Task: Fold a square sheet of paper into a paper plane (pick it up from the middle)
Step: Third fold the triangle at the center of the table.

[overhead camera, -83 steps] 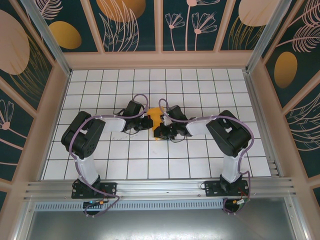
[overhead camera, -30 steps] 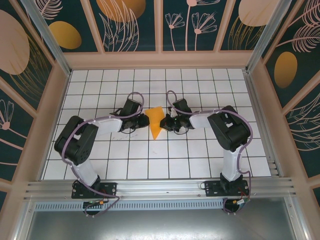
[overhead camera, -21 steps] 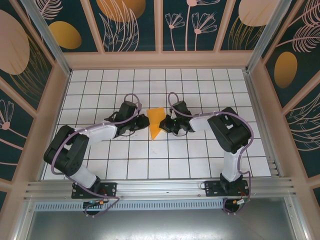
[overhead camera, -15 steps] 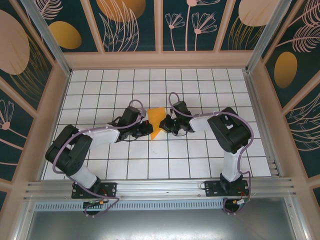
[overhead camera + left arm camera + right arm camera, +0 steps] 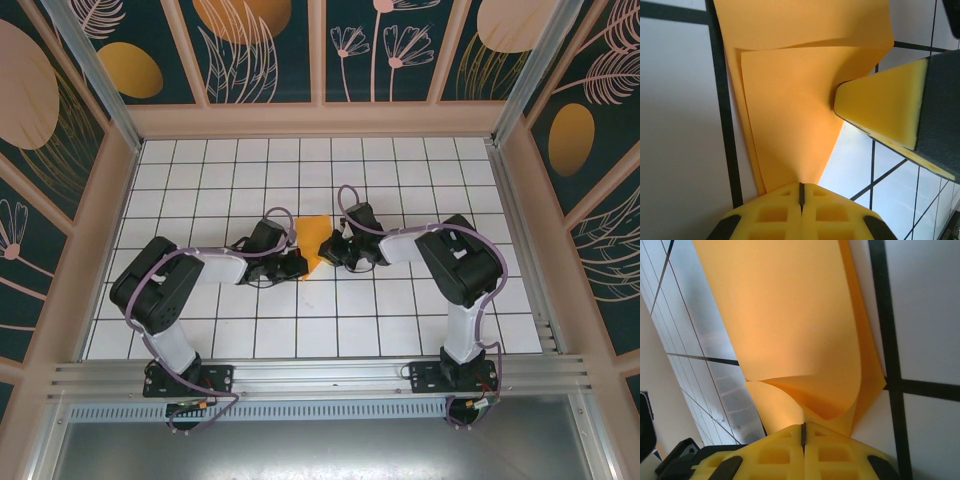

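Orange paper (image 5: 313, 238) on white gridded table (image 5: 400, 310)

Left gripper (image 5: 801, 199) at bottom edge, yellow foam fingertips pressed together, seam between them a thin dark line. Orange paper (image 5: 790, 110) pinched at that seam; it narrows down into the tips and widens toward the top. At least two layers: an upper flap crosses the top, and a lower layer's edge shows along the left. A yellow foam wedge (image 5: 882, 102) on a dark body comes in from the right, tip touching the paper's right edge. White tiled table (image 5: 680, 130) underneath, black grid lines.
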